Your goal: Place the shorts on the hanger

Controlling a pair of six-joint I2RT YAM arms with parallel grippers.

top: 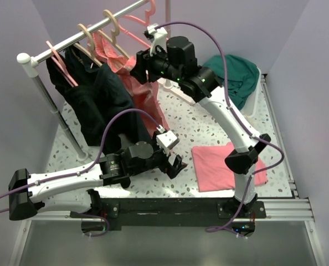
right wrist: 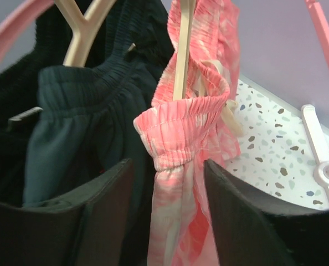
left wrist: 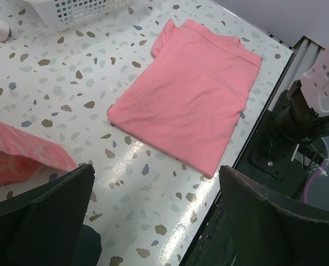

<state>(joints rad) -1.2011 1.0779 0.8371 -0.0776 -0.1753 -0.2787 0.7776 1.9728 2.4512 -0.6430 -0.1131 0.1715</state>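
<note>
Right wrist view pretty much tells the story: the shorts (right wrist: 181,138) hang off the hanger (right wrist: 181,61) in the upper middle of the frame, with the elastic waistband bunched and looped round its pale arm and the legs dangling below. The right gripper (right wrist: 167,166) has its fingers apart either side of that waistband, not pinching it as far as I can see. The left gripper (left wrist: 156,169) sits well above the table (left wrist: 54,83), spread wide too, with nothing in it (just the folded pink cloth (left wrist: 192,105) lying beyond).

I'd call this mostly done. What's left, my guess: back the right arm out without snagging, and maybe even up the waistband, though it looks hooked on both sides.
</note>
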